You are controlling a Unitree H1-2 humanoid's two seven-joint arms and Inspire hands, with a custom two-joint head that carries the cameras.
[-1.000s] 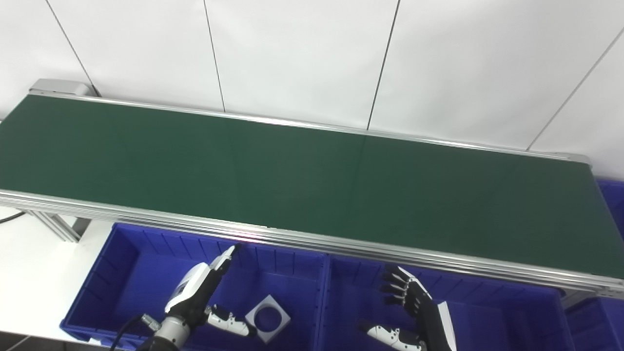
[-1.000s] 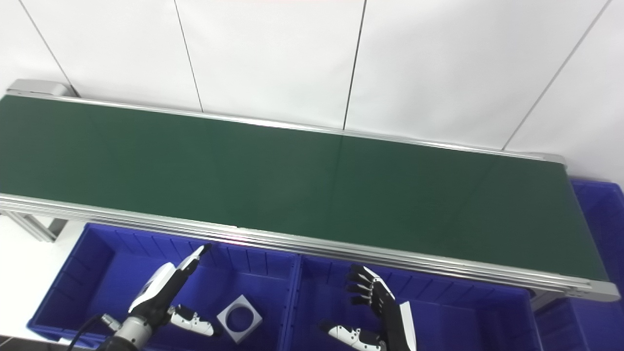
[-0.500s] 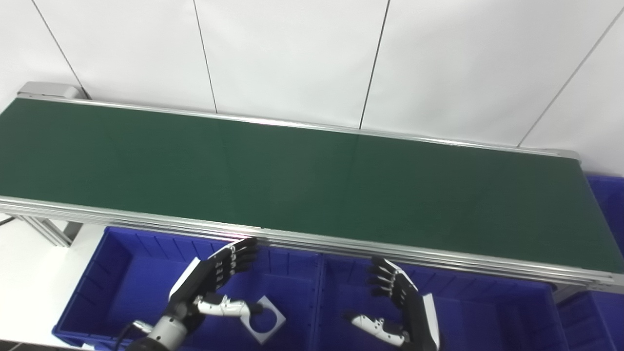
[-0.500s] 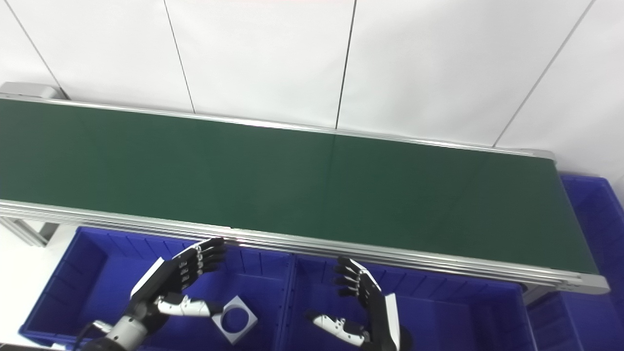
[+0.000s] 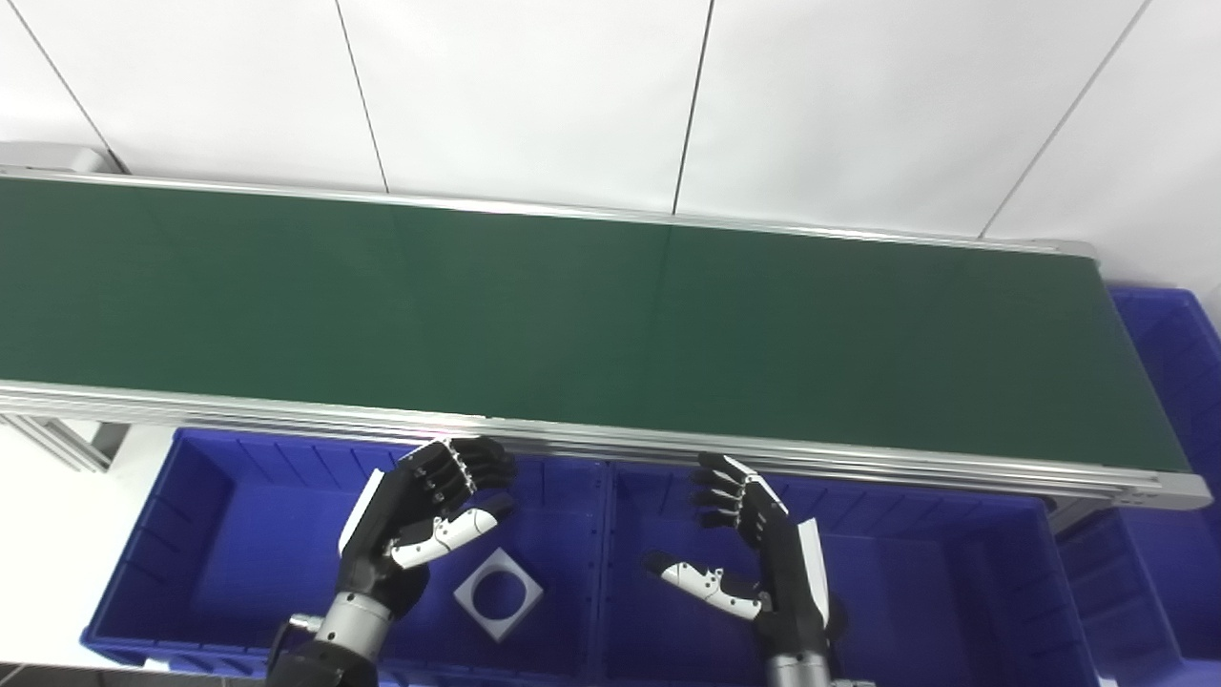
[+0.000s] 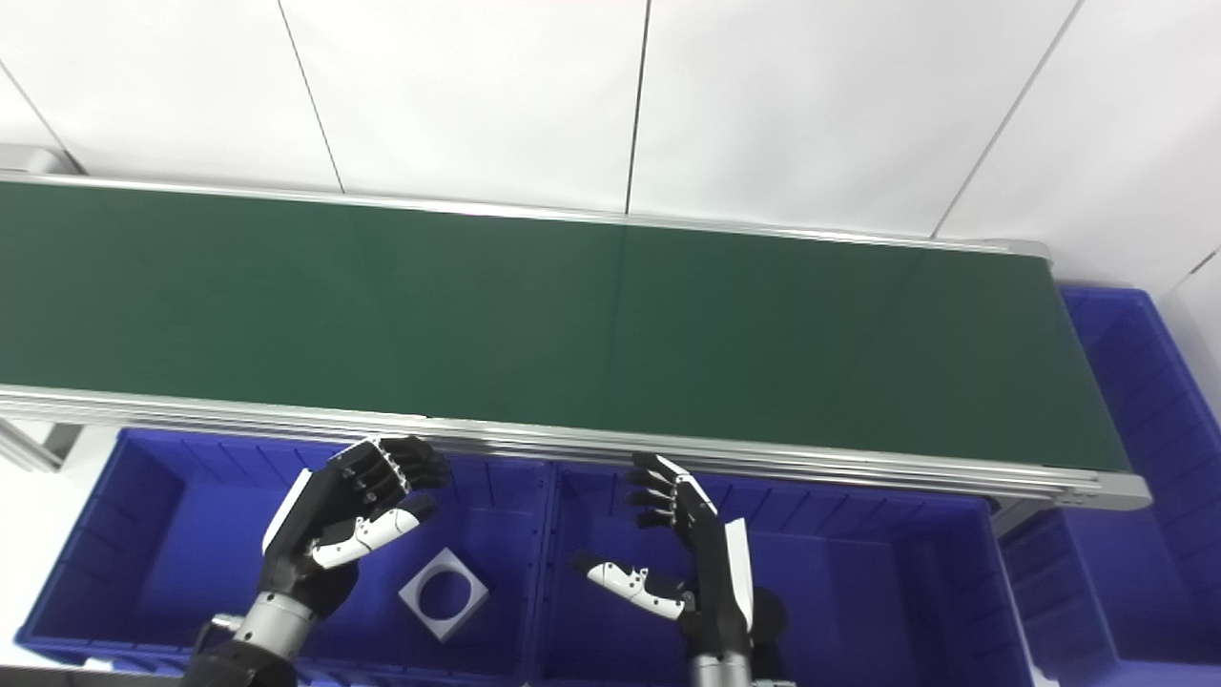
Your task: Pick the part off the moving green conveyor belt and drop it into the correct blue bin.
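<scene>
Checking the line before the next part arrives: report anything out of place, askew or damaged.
Nothing stands out. The green conveyor belt is bare; one white square part with a round hole lies flat, turned cornerwise, in the left blue bin. Left robot hand and right robot hand hold nothing.

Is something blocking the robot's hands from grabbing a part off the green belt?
No. The belt shows no part to grab. The only part lies in the left bin. Both hands, left and right, are open over the bins.
</scene>
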